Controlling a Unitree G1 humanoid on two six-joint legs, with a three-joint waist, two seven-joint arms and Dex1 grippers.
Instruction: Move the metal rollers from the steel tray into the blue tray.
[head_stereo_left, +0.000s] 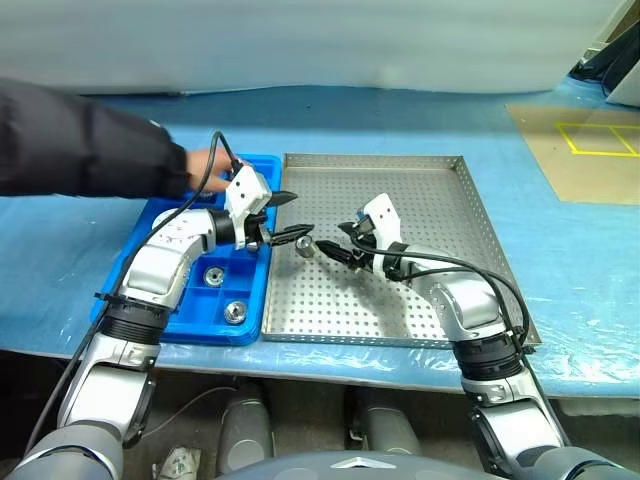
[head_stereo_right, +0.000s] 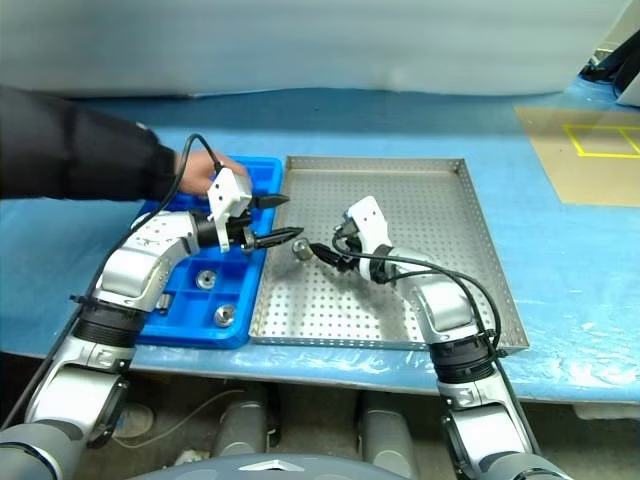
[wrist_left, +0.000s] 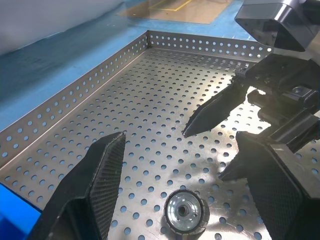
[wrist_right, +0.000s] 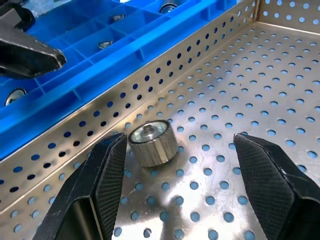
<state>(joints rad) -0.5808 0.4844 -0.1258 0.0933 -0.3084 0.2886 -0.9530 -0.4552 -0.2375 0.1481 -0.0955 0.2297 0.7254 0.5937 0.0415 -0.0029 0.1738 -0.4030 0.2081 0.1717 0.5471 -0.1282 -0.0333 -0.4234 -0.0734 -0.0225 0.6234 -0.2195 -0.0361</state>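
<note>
A person's hand (head_stereo_left: 208, 160) rests at the far edge of the blue tray (head_stereo_left: 160, 318), where rollers already sit, as the left gripper (head_stereo_left: 287, 216) hangs partly open and empty over the steel tray (head_stereo_left: 420, 290). One metal roller (head_stereo_left: 305, 247) lies near that tray's left rim. The right gripper (head_stereo_left: 335, 240), open and empty, should straddle it squarely before closing.

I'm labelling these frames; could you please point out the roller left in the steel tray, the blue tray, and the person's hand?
roller (wrist_right: 152, 143): right wrist view, its ribbed side.
blue tray (head_stereo_left: 215, 331): left eye view, near rim.
person's hand (head_stereo_right: 200, 163): right eye view, back of hand.
</note>
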